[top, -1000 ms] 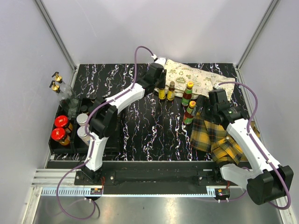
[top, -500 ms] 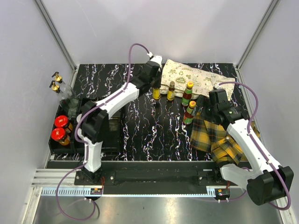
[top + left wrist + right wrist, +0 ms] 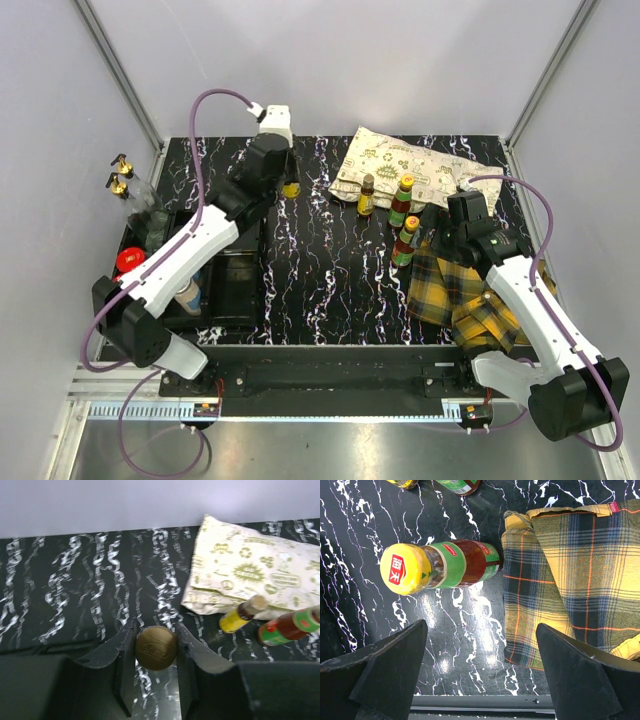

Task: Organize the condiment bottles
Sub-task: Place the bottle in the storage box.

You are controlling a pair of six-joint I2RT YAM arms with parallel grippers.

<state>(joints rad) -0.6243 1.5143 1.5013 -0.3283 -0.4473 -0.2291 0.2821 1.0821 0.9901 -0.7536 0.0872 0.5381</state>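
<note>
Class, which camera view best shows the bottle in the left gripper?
Left wrist: the bottle shows its brown cap clamped in the left gripper. The top view catches only a yellow sliver under the wrist; right wrist misses it.

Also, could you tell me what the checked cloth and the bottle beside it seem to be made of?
The checked cloth: matt woven fabric; threads and a hemmed edge show. The bottle: probably clear glass, possibly plastic; glossy, dark sauce showing through, with a smooth yellow cap, likely plastic.
</note>
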